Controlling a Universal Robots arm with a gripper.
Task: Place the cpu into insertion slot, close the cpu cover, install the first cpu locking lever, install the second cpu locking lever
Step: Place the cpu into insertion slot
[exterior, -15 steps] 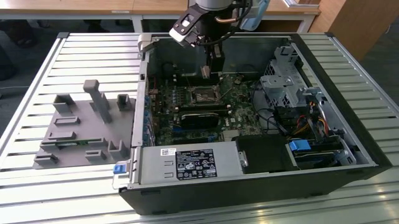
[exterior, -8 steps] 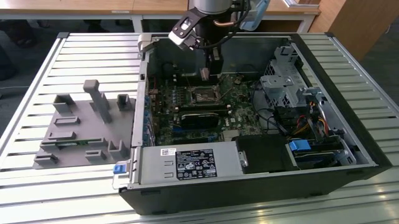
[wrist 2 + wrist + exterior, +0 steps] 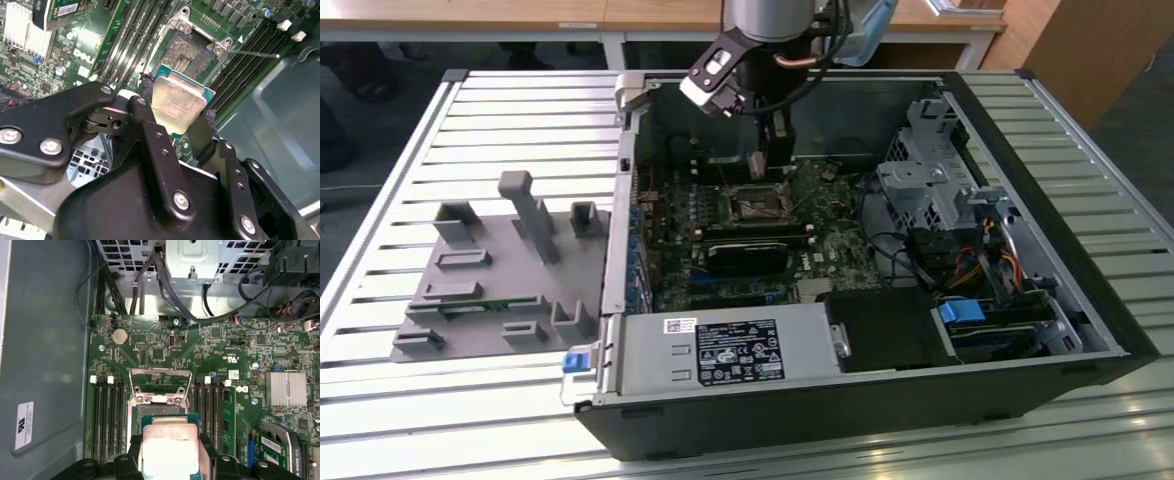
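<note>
My hand [image 3: 176, 111] grips the cpu [image 3: 169, 449] by its edges, held flat near the insertion slot [image 3: 187, 52]. The cpu cover [image 3: 159, 373] is flipped up, leaving the socket open, I reckon.

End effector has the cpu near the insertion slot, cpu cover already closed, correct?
No: the cpu cover is open, swung up off the insertion slot, as the first wrist view shows. The end effector does hold the cpu near the slot.

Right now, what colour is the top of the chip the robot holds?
Dull silvery grey, with a green edge; the cpu shows best in the second wrist view.
</note>
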